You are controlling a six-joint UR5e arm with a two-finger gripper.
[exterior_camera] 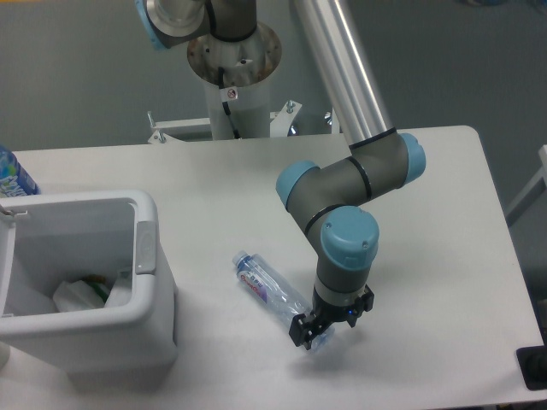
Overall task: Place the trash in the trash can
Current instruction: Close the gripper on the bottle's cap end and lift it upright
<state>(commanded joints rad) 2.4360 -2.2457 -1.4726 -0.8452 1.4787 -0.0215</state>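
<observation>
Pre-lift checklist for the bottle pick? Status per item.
1. hand over the bottle's base end: ok.
2. Fingers closed firmly on the bottle: not yet, they are open.
3. Bottle lying flat on the table, not lifted: ok.
4. trash can open on top, room above the paper inside: ok.
5. Path from bottle to can free of objects: ok.

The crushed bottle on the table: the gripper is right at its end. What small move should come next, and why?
Probably close the gripper on the bottle and check the hold before lifting. The bottle lies flat on the table, cap toward the trash can, and the fingers sit at its far end. They are open and do not pinch it yet. The can holds white trash already.
</observation>
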